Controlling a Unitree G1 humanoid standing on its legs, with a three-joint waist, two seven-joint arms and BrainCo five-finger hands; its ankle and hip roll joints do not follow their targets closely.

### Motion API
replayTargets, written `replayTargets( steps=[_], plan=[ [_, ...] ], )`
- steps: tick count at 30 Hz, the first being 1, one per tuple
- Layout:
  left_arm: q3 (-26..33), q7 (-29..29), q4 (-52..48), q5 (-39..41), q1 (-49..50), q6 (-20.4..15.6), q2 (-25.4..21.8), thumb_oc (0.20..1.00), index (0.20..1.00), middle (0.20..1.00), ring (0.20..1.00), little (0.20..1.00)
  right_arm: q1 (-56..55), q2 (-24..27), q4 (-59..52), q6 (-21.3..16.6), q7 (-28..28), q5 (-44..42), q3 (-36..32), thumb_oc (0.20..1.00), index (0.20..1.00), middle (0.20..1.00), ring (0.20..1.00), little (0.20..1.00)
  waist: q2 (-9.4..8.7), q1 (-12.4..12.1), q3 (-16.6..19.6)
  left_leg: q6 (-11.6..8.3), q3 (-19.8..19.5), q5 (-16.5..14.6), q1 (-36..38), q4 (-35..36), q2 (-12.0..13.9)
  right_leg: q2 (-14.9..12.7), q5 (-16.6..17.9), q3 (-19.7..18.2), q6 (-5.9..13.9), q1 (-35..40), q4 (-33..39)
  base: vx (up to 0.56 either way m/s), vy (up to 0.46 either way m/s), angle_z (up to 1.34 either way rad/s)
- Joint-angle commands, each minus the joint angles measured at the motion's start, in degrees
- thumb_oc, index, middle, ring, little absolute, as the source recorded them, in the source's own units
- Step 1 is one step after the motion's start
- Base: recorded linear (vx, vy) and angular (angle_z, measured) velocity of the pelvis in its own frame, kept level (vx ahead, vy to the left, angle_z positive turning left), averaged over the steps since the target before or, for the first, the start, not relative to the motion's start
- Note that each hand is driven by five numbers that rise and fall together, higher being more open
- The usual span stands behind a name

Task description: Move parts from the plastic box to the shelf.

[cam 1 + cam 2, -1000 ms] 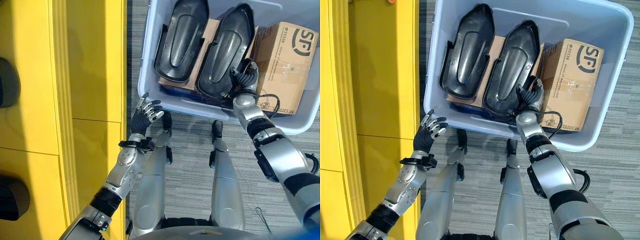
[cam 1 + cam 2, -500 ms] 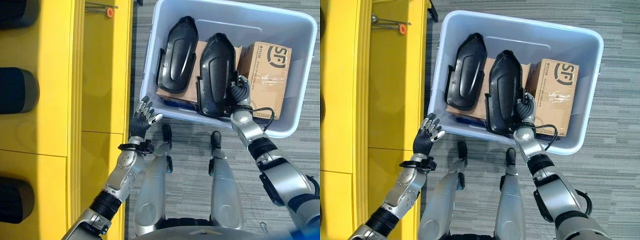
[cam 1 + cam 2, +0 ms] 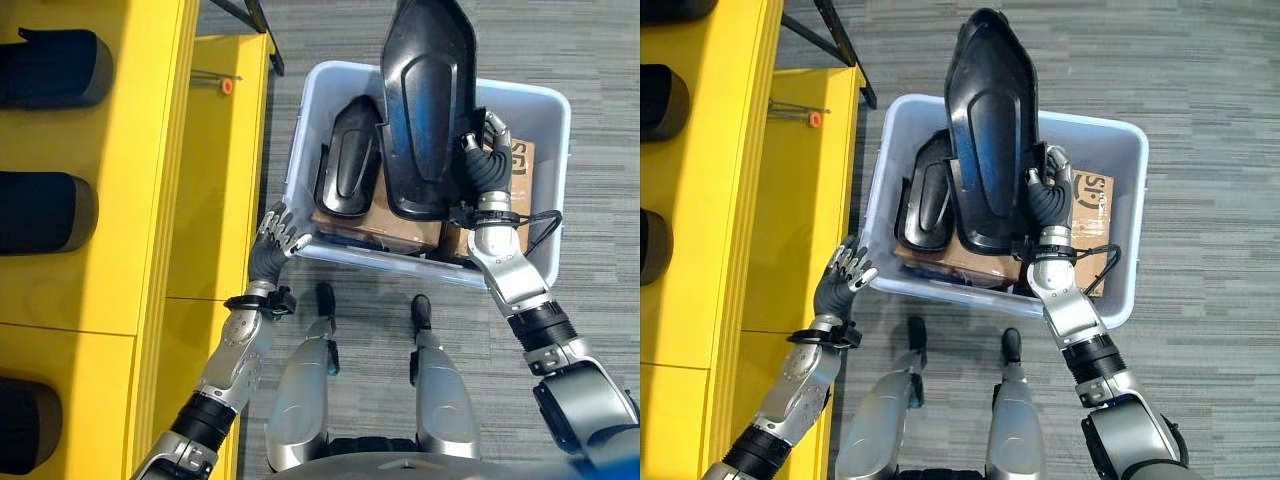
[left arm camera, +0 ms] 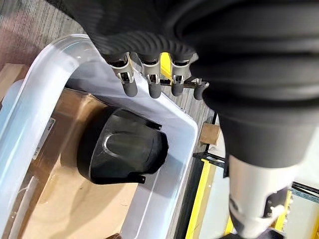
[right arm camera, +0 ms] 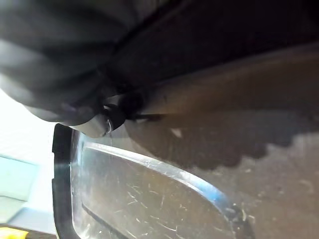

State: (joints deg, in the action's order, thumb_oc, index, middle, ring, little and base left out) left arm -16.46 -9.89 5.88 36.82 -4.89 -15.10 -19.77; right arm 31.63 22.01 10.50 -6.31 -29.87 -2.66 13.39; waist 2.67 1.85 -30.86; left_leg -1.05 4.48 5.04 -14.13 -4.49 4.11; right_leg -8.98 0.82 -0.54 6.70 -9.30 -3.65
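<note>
The plastic box (image 3: pixel 553 190) sits right of the shelf (image 3: pixel 150 200), a part (image 3: pixel 346 173) inside.

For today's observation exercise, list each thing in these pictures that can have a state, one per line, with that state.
Lifted black part: raised above the box, held at its edge.
Second black part: lying in the box on cardboard.
Plastic box: on the floor, open-topped.
Cardboard carton: closed, inside the box.
Right hand: shut on the lifted part.
Left hand: fingers relaxed, holding nothing, beside the box.
Yellow shelf: holding dark parts.
</note>
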Motion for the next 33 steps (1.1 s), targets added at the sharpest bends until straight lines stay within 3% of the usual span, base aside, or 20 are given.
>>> replayTargets(
  steps=[1,4,7,14,18,19,20,23,26,28,29,30,33],
  plan=[
    [1.2,2.0,0.6,-0.9,2.5,-1.3,-0.1,1.0,1.0,1.0,1.0,1.0,-3.1,-2.1,-3.6,-8.1,3.5,-2.8,-1.4,0.2,0.2,0.2,0.2,0.2,-2.63,-1.1,10.1,-4.74,-1.4,-1.8,0.7,-2.6,7.2,-2.7,1.9,-0.4,1.54,-4.9,-5.5,0.03,-0.023,-0.07],
    [2.2,2.5,0.9,-1.0,3.8,-1.1,-0.2,1.0,1.0,1.0,1.0,1.0,-5.5,-2.9,-5.3,-9.2,5.9,-6.6,-0.7,0.2,0.2,0.2,0.2,0.2,-2.82,-1.0,11.6,-5.0,-1.2,-1.7,2.5,-2.1,7.8,-2.3,1.1,-0.3,1.45,-3.5,-5.7,0.06,-0.051,-0.12],
    [5.4,3.9,1.3,-1.4,7.2,-0.4,-0.5,1.0,1.0,1.0,1.0,1.0,-9.7,-3.2,-7.2,-10.1,11.7,-12.8,0.6,0.2,0.2,0.2,0.2,0.2,-2.88,-1.5,14.6,-5.45,-1.2,-1.3,6.9,-1.6,9.6,-0.8,-2.4,0.7,0.76,-0.9,-9.9,0.1,-0.085,0.02],
    [9.9,4.5,1.0,-2.2,11.8,0.0,0.2,1.0,1.0,1.0,1.0,1.0,-11.4,-2.4,-8.6,-9.3,14.3,-11.9,1.5,0.2,0.2,0.2,0.2,0.2,-2.69,-3.1,16.8,-6.14,-3.0,0.5,11.0,-1.2,12.7,1.7,-8.1,3.8,-1.19,2.9,-15.9,0.03,-0.121,0.1],
    [10.7,5.0,2.1,-2.3,13.7,0.1,1.1,1.0,1.0,1.0,1.0,1.0,-10.7,-2.2,-8.9,-10.0,14.8,-12.2,2.1,0.2,0.2,0.2,0.2,0.2,-1.72,-5.1,16.1,-8.36,-6.1,9.3,9.7,1.0,14.3,3.6,-9.9,8.2,-3.03,4.4,-15.9,-0.1,-0.169,0.48],
    [10.3,5.1,3.2,-2.7,12.9,0.5,1.9,1.0,1.0,1.0,1.0,1.0,-9.7,-0.8,-9.0,-9.7,14.0,-9.6,2.0,0.2,0.2,0.2,0.2,0.2,-1.72,-5.8,16.8,-8.78,-4.8,14.9,7.3,4.2,14.6,1.7,-10.1,12.8,-3.52,5.3,-14.3,-0.22,-0.156,1.73],
    [9.9,5.1,3.3,-3.2,12.7,0.3,2.1,1.0,1.0,1.0,1.0,1.0,-10.1,-0.2,-9.6,-9.7,13.8,-9.2,1.5,0.2,0.2,0.2,0.2,0.2,-1.96,-5.7,17.0,-8.3,-2.6,15.0,6.1,2.7,14.5,0.5,-9.2,15.1,-3.81,6.0,-13.0,-0.24,-0.163,2.21],
    [9.6,5.5,3.0,-3.2,12.5,0.3,2.2,1.0,1.0,1.0,1.0,1.0,-12.2,0.5,-11.1,-9.7,13.9,-8.8,0.7,0.2,0.2,0.2,0.2,0.2,-2.56,-4.9,17.6,-6.94,-1.0,9.7,8.3,-3.6,14.5,-2.0,-7.2,19.0,-4.55,6.6,-11.7,-0.17,-0.072,1.34],
    [9.2,5.6,2.9,-3.2,11.3,0.8,2.7,1.0,1.0,1.0,1.0,1.0,-15.5,0.1,-11.7,-9.5,14.3,-9.9,-0.3,0.2,0.2,0.2,0.2,0.2,-2.89,-3.6,19.8,-6.21,0.7,3.8,13.2,-5.5,14.5,-4.8,-6.3,23.8,-4.24,7.4,-11.7,-0.08,0.05,1.23],
    [9.0,5.7,2.7,-3.4,11.0,0.8,2.7,1.0,1.0,1.0,1.0,1.0,-15.9,0.1,-11.7,-9.5,14.2,-10.0,-0.5,0.2,0.2,0.2,0.2,0.2,-2.86,-3.0,20.4,-6.26,1.9,3.0,14.9,-4.8,14.7,-5.6,-6.0,25.4,-3.99,7.5,-12.1,-0.02,0.144,2.01],
    [8.2,6.4,2.7,-4.1,10.6,1.1,2.7,1.0,1.0,1.0,1.0,1.0,-17.7,-0.2,-12.1,-8.9,14.6,-11.0,-1.5,0.2,0.2,0.2,0.2,0.2,-2.29,-2.5,22.3,-5.88,3.7,-0.5,16.2,0.4,12.5,-7.7,-4.1,27.9,-2.06,8.2,-11.4,0.05,0.316,2.06],
    [8.1,6.6,2.6,-4.4,10.7,1.5,2.7,1.0,1.0,1.0,1.0,1.0,-18.3,-0.7,-12.2,-8.7,15.0,-11.5,-2.2,0.2,0.2,0.2,0.2,0.2,-2.13,-2.7,23.3,-5.56,4.7,-2.1,16.6,2.1,11.4,-9.3,-2.7,28.7,-0.8,8.7,-11.6,0.06,0.475,1.0],
    [9.4,5.9,2.1,-6.7,10.2,1.2,1.0,1.0,1.0,1.0,1.0,1.0,-18.6,-1.9,-10.8,-7.6,15.1,-9.8,-2.2,0.2,0.2,0.2,0.2,0.2,-3.64,-3.8,24.2,-3.84,3.9,-4.1,17.5,4.5,7.1,-13.2,1.1,29.2,2.05,9.5,-10.7,0.05,0.316,0.44]
  ],
)
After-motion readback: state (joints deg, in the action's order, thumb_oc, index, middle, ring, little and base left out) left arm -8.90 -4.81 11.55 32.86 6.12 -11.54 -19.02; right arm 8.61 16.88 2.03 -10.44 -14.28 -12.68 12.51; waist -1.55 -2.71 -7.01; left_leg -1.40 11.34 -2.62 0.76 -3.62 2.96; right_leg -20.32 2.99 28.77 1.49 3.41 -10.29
